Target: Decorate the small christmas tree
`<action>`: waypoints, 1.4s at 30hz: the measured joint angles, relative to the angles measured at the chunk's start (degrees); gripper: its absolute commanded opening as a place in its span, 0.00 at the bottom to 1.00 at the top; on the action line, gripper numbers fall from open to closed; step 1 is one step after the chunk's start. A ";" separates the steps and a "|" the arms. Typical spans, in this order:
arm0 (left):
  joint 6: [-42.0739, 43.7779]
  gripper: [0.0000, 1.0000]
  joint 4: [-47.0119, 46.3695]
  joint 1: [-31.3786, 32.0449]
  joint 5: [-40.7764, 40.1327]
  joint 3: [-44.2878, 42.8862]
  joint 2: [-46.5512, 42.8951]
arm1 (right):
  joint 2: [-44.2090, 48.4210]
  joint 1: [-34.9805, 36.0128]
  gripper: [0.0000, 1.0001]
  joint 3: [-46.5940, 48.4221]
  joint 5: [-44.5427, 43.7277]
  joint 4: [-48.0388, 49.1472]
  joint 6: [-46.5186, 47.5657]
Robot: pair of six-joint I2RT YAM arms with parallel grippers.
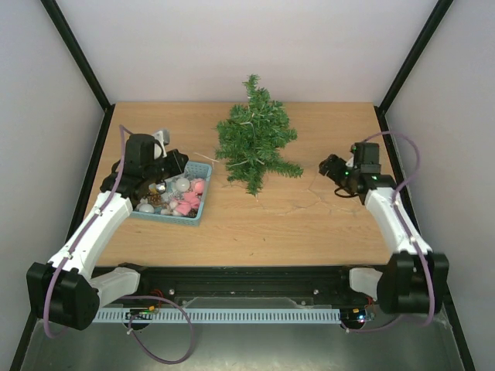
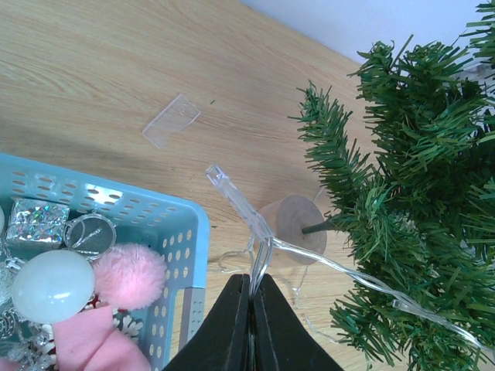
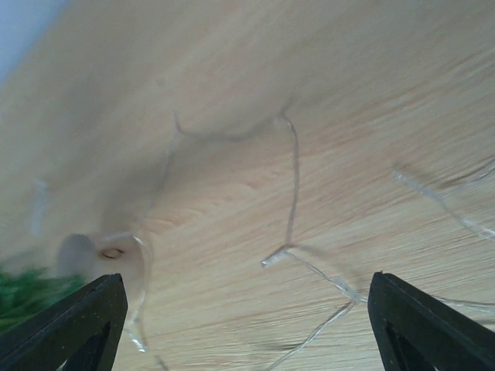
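The small christmas tree, dark green and bristly, is at the table's far middle. Its wooden base and branches show in the left wrist view. My left gripper is over the far right corner of the teal basket and is shut on a clear light string that runs to the tree. My right gripper is open and empty, low over the table right of the tree. More of the clear light string lies on the wood under it.
The basket holds a pink pompom, a white ball, a silver gift box and other ornaments. A clear plastic tab lies on the table beyond it. Walls enclose the table's back and sides.
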State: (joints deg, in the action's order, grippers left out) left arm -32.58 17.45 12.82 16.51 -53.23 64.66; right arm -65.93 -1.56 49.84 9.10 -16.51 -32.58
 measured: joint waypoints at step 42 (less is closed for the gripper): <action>0.02 0.02 -0.13 -0.90 0.20 -0.46 2.14 | -48.11 8.20 0.39 28.48 -12.15 -3.87 10.34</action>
State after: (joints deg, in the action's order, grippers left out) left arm -32.56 17.32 11.92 16.71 -53.69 66.81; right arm -114.04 6.63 78.32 -3.05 -20.38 -22.24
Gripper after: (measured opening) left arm 0.025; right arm 0.397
